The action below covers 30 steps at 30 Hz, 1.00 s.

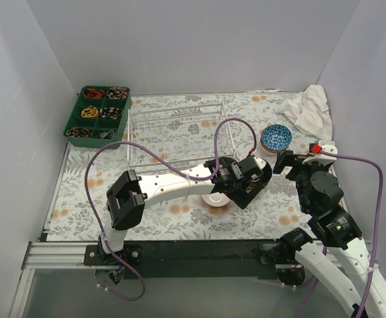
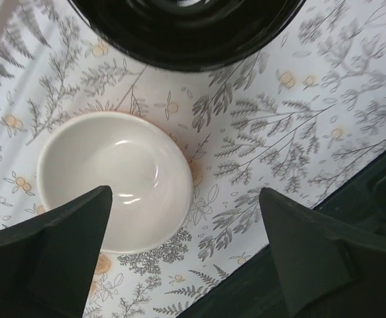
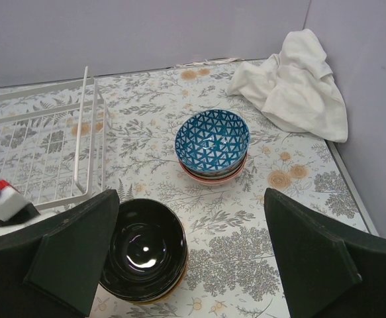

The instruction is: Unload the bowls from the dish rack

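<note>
Finds left gripper (image 2: 185,193) spread wide, gripping nothing, with cream bowl (image 2: 113,179) set on the cloth (image 2: 298,132) straight beneath, nearer one finger. Places dish rack (image 1: 179,132) just beyond and leftward, seemingly bare of bowls. Puts right gripper (image 3: 191,195), likewise wide and empty, farther off.
</note>
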### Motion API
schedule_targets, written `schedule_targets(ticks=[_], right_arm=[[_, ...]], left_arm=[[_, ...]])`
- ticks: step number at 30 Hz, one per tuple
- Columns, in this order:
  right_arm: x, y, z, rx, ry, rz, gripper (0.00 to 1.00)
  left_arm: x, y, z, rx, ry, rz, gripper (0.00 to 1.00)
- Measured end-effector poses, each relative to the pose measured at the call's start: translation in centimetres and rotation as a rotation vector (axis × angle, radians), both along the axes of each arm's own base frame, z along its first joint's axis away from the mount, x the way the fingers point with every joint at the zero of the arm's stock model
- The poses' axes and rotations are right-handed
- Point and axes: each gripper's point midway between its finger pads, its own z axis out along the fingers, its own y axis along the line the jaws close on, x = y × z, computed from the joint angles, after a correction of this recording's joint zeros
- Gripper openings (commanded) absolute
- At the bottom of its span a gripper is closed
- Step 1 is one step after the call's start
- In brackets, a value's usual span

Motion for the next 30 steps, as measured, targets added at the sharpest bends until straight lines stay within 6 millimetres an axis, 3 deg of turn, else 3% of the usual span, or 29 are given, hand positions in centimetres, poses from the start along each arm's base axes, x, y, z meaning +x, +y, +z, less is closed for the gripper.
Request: schedule_targets(ticks=[5,9,14,17,19,20,23,25,27,30], right_arm=[[0.0,0.0,-0.1,-0.005,0.003,0.001,0.99],[-0.1,0.1,-0.4,-0.014,0.014,0.009,0.99],[-0.1,0.1,-0.5,-0.017,0.021,0.013,0.99],[-0.2,0.0,-0.7,-0.022,0.025,0.008,0.99],[-0.3,-0.2,-0.7,-0.026,0.027,0.004,0.99],[-0.3,-0.3,-0.7,-0.027,0.026,0.000,0.99],[-0.5,-0.5,-0.7,-0.029,0.024,-0.007,0.98],[-0.7,-0.8,-0.7,-0.034,0.023,-0.014,0.99],[-0.9,-1.1,-0.6,-0.041,0.020,-0.024,0.99],[-1.3,-1.6,-0.5,-0.047,0.014,-0.039,0.99]], left_arm=[[2.5,-1.7,4.9,-0.126,-0.046,0.026,0.98],[7.6,-0.5,8.2,-0.228,-0.058,0.126,0.98],[18.0,7.4,10.9,-0.318,-0.087,0.397,0.98],[22.2,13.9,12.8,-0.366,-0.128,0.560,0.98],[23.4,18.9,14.3,-0.410,-0.156,0.664,0.98],[23.7,22.2,15.1,-0.432,-0.174,0.732,0.98],[22.7,29.5,17.6,-0.491,-0.244,0.876,0.98],[20.6,33.9,19.3,-0.516,-0.333,0.965,0.98],[17.8,35.8,20.9,-0.541,-0.409,0.995,0.98],[13.6,36.8,23.1,-0.600,-0.508,0.985,0.98]])
